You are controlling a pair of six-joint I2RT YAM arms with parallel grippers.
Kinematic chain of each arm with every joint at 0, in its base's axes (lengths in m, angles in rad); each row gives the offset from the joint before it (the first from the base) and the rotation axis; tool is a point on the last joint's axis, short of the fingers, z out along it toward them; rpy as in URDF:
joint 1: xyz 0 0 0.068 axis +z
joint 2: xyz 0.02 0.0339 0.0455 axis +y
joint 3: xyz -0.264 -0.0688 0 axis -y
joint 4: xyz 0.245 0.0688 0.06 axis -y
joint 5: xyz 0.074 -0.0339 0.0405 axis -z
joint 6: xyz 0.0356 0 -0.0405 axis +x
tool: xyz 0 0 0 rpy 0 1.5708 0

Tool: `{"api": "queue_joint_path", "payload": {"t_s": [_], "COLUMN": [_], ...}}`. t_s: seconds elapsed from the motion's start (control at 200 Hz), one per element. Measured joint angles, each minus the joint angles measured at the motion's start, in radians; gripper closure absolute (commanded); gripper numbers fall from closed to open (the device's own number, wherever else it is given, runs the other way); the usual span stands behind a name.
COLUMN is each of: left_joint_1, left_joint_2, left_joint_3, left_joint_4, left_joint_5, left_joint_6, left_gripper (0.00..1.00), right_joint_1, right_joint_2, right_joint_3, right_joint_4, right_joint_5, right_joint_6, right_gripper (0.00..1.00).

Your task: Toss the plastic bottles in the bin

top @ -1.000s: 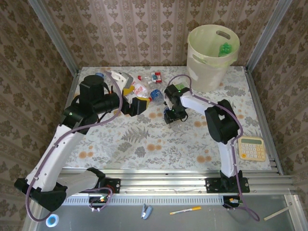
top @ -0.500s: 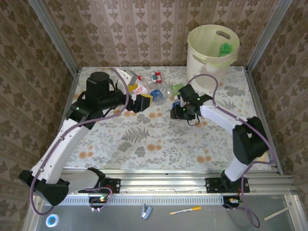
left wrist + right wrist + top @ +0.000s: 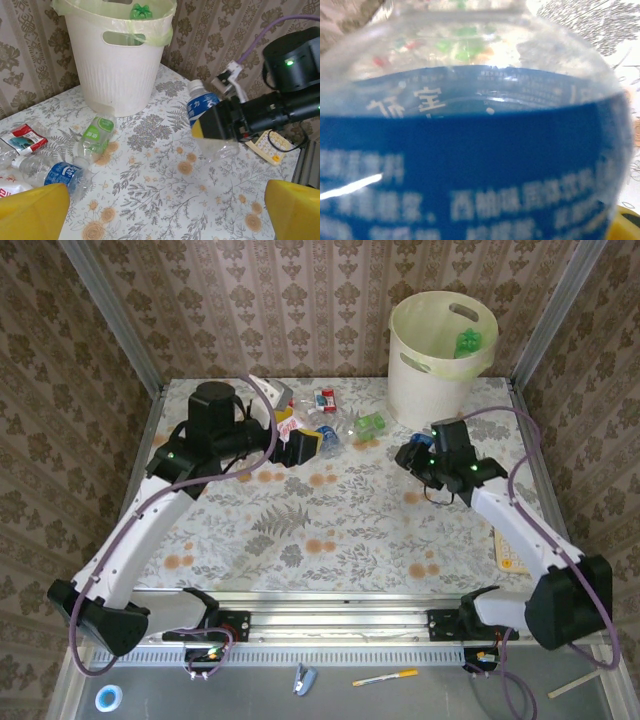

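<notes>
Carries a clear plastic bottle with a blue label (image 3: 202, 104) rightward across the floral table (image 3: 330, 530), from mid-table a second ago to just short of the tall cream-white round bin (image 3: 432, 370); grips it tight in the right fingers (image 3: 212, 122). Leaves, probably, only a lift over the rim and a release. Keeps the left fingers (image 3: 35, 212) wide apart and empty, nearer the remaining clear bottles (image 3: 96, 135) at the table's far side. Shows white Chinese characters on the label, one resembling 宝, otherwise blurred.

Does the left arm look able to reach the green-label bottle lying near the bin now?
Probably yes. The left gripper is open and faces the green-label bottle, with bare table between them. The right gripper, shut on a blue-label bottle, hangs off to the side.
</notes>
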Motion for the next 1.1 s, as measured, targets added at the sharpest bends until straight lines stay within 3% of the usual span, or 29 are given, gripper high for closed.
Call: {"api": "queue_joint_path", "payload": {"t_s": [0.27,0.7,0.865,1.1], "left_joint_1": [0.0,0.001,0.014,0.032], "left_joint_2": [0.023,0.025,0.025,0.033], "left_joint_3": [0.0,0.0,0.0,0.0], "left_joint_4": [0.005,0.004,0.004,0.002], "left_joint_5": [0.0,0.0,-0.01,-0.017], "left_joint_6": [0.002,0.002,0.001,0.0], "left_gripper": [0.0,0.0,0.0,0.0], "right_joint_1": [-0.047,-0.142,-0.152,-0.16], "right_joint_2": [-0.054,0.018,0.039,0.038], "right_joint_3": [0.019,0.302,0.258,0.056], "right_joint_4": [0.003,0.031,0.045,0.046], "right_joint_5": [0.012,0.022,0.022,0.024], "right_joint_6": [0.047,0.078,0.121,0.186], "right_gripper": [0.95,0.99,0.99,1.0]}}
